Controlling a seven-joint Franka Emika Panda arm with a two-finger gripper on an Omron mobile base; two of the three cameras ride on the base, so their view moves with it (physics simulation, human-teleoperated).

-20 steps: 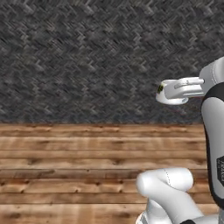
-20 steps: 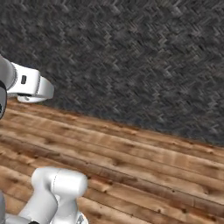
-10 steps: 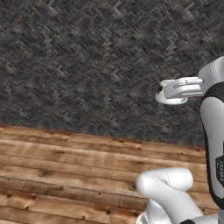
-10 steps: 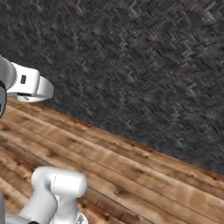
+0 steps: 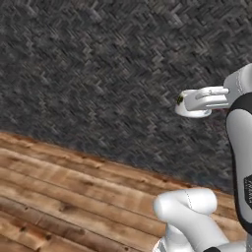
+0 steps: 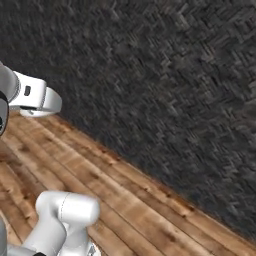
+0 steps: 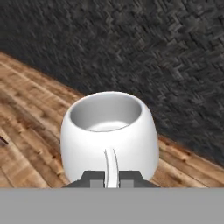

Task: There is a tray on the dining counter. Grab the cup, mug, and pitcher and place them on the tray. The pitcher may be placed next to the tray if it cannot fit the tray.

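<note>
The hand view looks down on the white mug [image 7: 109, 131], a squat round mug whose open mouth faces up and whose inside is grey. Its thin handle runs down between my two dark fingertips [image 7: 92, 178]. My gripper [image 7: 111, 179] is shut on that handle and holds the mug in the air. In the left base view the gripper [image 5: 183, 101] reaches out to the left at about mid height, with the mug [image 5: 193, 112] showing as a white round shape beneath it.
A dark grey herringbone-tiled wall [image 5: 98, 74] stands close ahead and spans both base views. Below it lies a wooden plank floor [image 5: 74, 197] [image 6: 125, 200]. The floor also passes under the held mug in the hand view.
The whole picture has swung in both base views, with the wall's foot line tilting steeper, so the base has moved. The arm and the held mug keep their place relative to the base.
</note>
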